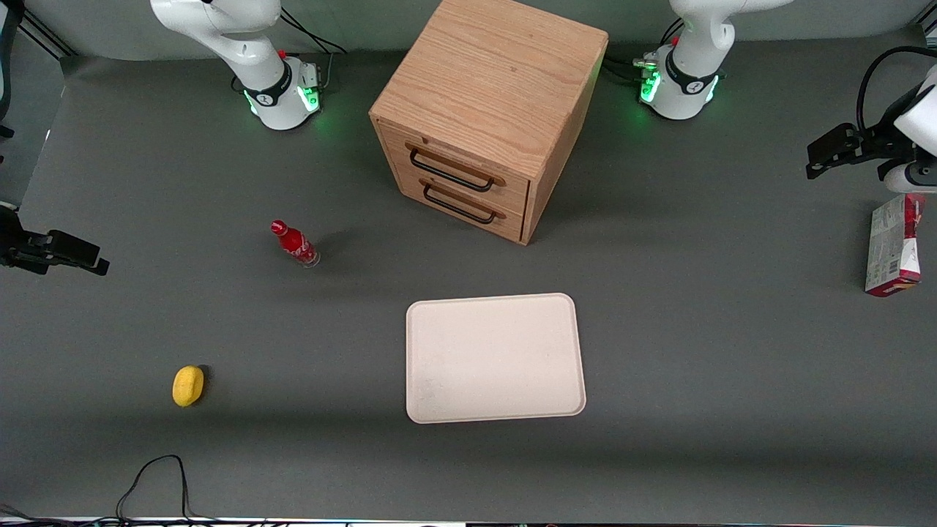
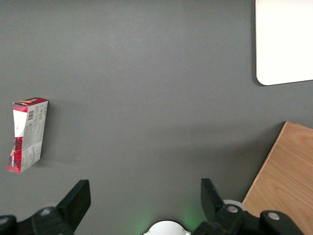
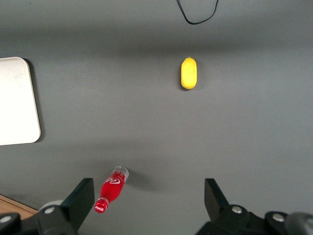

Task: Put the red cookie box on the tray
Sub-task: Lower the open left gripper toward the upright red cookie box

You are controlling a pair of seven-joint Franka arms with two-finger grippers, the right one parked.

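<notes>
**A:** What does the front view show?

**B:** A dark grey table [image 1: 659, 410] seen from above. A cream-white tray [image 1: 495, 358] lies flat just below the middle of the frame, with nothing on it. Above it, at top centre, stands a wooden two-drawer cabinet [image 1: 489, 110]. A small red bottle [image 1: 295, 244] lies left of centre, and a yellow oval object [image 1: 188, 385] sits at lower left.

**A:** Where is the red cookie box?

**B:** The red cookie box [image 1: 892, 244] is at the far right edge of the frame, at mid height, toward the working arm's end of the table and well apart from the tray. It seems to stand on one long thin edge, its pale printed face showing.

**A:** And the gripper?

**B:** The left arm's gripper [image 1: 831, 157] hangs at the upper right edge of the front view, above the box and not touching it. In the left wrist view the gripper [image 2: 144, 200] has its two fingers spread wide with only bare table between them; the box [image 2: 27, 134] lies off to one side of them.

**A:** Which step is this?

**B:** I judge it the approach; nothing is grasped yet. The next move likely calls for centring the spread fingers over the box's thin sides, lowering, then closing, before carrying it across to the tray.
</notes>
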